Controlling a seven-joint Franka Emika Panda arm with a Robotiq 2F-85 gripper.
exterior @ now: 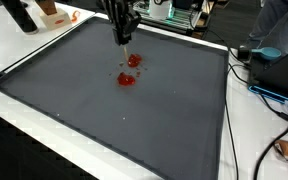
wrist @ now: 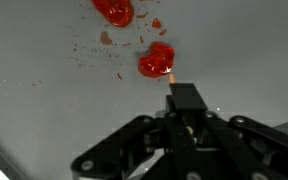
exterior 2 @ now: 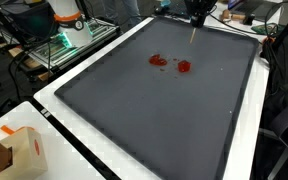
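grey mat (exterior: pixel 184 110) carries two red blobs (wrist: pixel 156 60), claw (wrist: pixel 184 106) clamped on one thin stick (wrist: pixel 171 76) touching neither.

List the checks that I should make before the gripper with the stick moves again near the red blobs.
1. Gripper shut on the stick: ok.
2. Stick tip lined up with the edge of the nearer red blob in the wrist view: ok.
3. Tip pressing on the mat: no.
4. Second red blob whole in the wrist view: not ok, cut off by the picture's edge.
5. Both blobs well inside the mat's rim in both exterior views: ok.
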